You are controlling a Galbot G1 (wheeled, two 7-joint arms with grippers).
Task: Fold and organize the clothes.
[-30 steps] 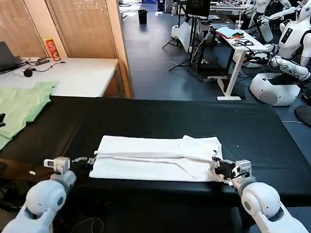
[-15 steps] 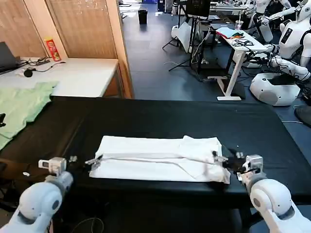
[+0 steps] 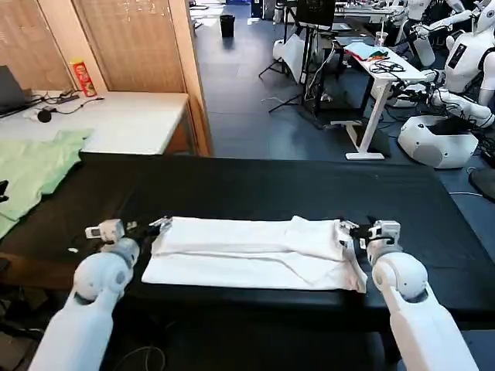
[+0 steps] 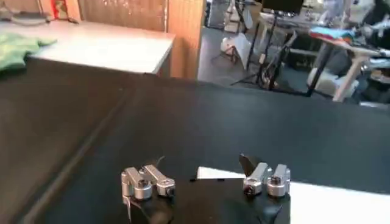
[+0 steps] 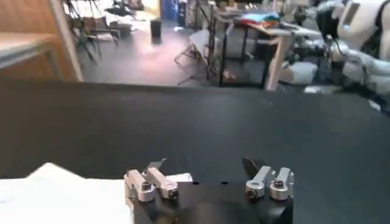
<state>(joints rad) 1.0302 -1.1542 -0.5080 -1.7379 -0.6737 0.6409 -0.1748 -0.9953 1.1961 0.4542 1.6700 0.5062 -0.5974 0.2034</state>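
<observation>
White cotton, the T-shirt point(image 3: 251, 251) lies as a long folded band across the near part of the black table point(image 3: 271, 185), its far long edge now doubled toward the robot. Both grippers have let go and moved up to the band's ends: the left gripper point(image 3: 147, 227) and the right gripper point(image 3: 354, 229) stand with fingers spread, holding nothing. This lengthwise fold looks finished; another lengthwise fold likely comes next.

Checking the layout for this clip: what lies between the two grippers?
In the head view, the folded white T-shirt spans the black table between the left gripper and right gripper.
</observation>
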